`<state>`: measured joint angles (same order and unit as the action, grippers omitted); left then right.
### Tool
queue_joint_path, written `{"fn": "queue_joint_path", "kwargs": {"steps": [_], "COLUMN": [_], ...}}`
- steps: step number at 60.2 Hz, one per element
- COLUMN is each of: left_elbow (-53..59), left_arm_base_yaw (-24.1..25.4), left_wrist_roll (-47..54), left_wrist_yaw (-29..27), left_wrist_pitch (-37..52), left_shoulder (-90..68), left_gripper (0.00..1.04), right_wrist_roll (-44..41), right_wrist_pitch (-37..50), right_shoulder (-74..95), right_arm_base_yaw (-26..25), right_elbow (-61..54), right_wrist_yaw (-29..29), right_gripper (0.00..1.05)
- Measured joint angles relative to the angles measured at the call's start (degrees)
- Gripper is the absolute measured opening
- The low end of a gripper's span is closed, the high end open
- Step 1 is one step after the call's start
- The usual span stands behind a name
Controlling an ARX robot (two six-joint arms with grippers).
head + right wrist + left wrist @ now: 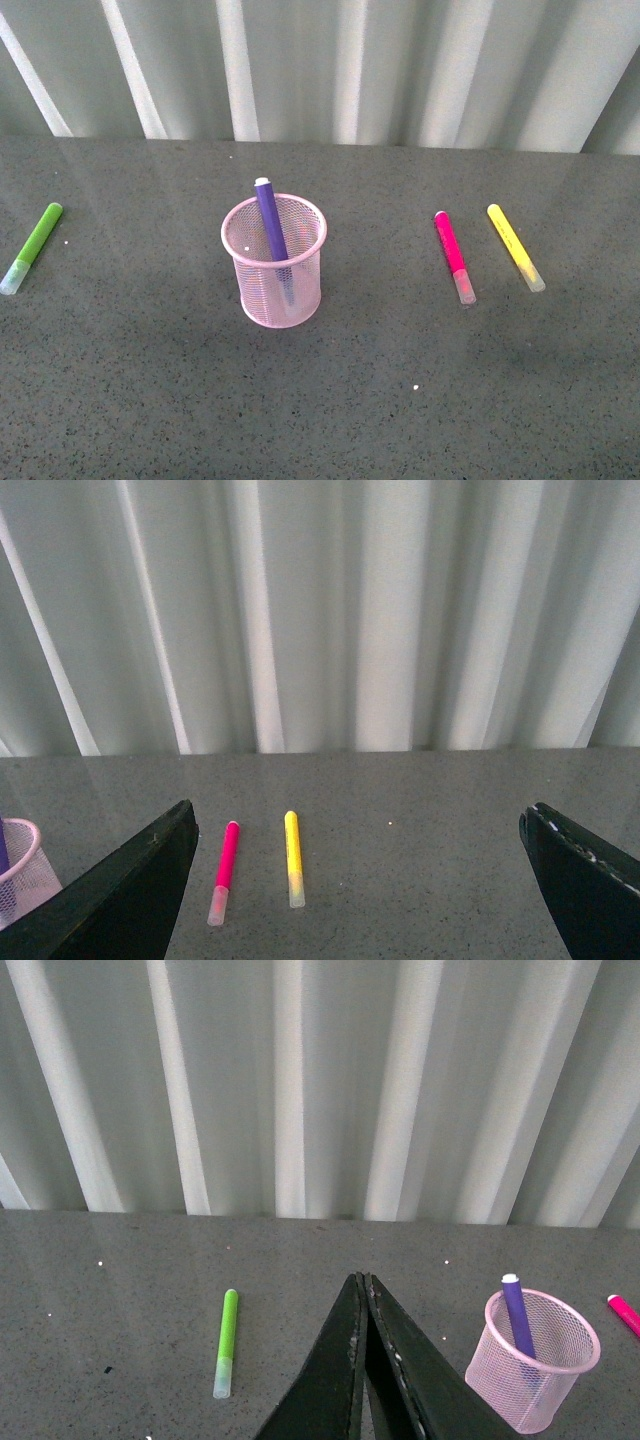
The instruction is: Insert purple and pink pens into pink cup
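The pink cup stands upright on the grey table, left of centre in the front view. The purple pen stands inside it, leaning, its top above the rim. The pink pen lies flat on the table to the right of the cup. Neither gripper shows in the front view. In the left wrist view my left gripper is shut and empty, with the cup and purple pen beside it. In the right wrist view my right gripper is open wide, with the pink pen in front of it.
A yellow marker lies just right of the pink pen, also in the right wrist view. A lime green marker lies at the far left, also in the left wrist view. A corrugated grey-white wall bounds the table's back.
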<state>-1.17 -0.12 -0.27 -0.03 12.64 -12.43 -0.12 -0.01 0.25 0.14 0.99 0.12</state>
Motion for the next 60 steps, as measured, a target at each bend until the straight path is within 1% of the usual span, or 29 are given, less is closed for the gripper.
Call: {"fn": "queue_joint_path", "kwargs": {"steps": [11, 13, 15, 19, 37, 40, 47, 51, 53, 54, 56, 58, 60], "left_elbow": [0.0, 0.0, 0.0, 0.0, 0.0, 0.0, 0.0, 0.0, 0.0, 0.0, 0.0, 0.0, 0.0], "left_arm_base_yaw": [0.0, 0.0, 0.0, 0.0, 0.0, 0.0, 0.0, 0.0, 0.0, 0.0, 0.0, 0.0, 0.0], "left_wrist_roll": [0.0, 0.0, 0.0, 0.0, 0.0, 0.0, 0.0, 0.0, 0.0, 0.0, 0.0, 0.0, 0.0], "left_wrist_yaw": [0.0, 0.0, 0.0, 0.0, 0.0, 0.0, 0.0, 0.0, 0.0, 0.0, 0.0, 0.0, 0.0], "left_wrist_pitch": [-2.5, -4.5, -9.2, -12.2, -12.6, -12.6, -12.6, -12.6, -12.6, -12.6, -12.6, -12.6, -12.6], "left_shoulder": [2.5, 4.3, 7.4, 10.9, 12.2, 12.2, 12.2, 12.2, 12.2, 12.2, 12.2, 12.2, 12.2], "left_gripper": [0.04, 0.04, 0.04, 0.04, 0.04, 0.12, 0.36, 0.46, 0.53, 0.55, 0.62, 0.68, 0.73], "right_wrist_roll": [0.0, 0.0, 0.0, 0.0, 0.0, 0.0, 0.0, 0.0, 0.0, 0.0, 0.0, 1.0, 3.3], "right_wrist_pitch": [0.0, 0.0, 0.0, 0.0, 0.0, 0.0, 0.0, 0.0, 0.0, 0.0, 0.0, -2.3, -10.0], "right_shoulder": [0.0, 0.0, 0.0, 0.0, 0.0, 0.0, 0.0, 0.0, 0.0, 0.0, 0.0, 1.2, 6.1], "right_arm_base_yaw": [0.0, 0.0, 0.0, 0.0, 0.0, 0.0, 0.0, 0.0, 0.0, 0.0, 0.0, 0.4, 1.0], "right_elbow": [0.0, 0.0, 0.0, 0.0, 0.0, 0.0, 0.0, 0.0, 0.0, 0.0, 0.0, 0.7, 4.3], "right_wrist_yaw": [0.0, 0.0, 0.0, 0.0, 0.0, 0.0, 0.0, 0.0, 0.0, 0.0, 0.0, 1.5, 5.3], "right_gripper": [0.98, 0.98, 0.98, 0.98, 0.98, 0.98, 0.98, 0.98, 0.98, 0.98, 0.98, 0.98, 0.98]}}
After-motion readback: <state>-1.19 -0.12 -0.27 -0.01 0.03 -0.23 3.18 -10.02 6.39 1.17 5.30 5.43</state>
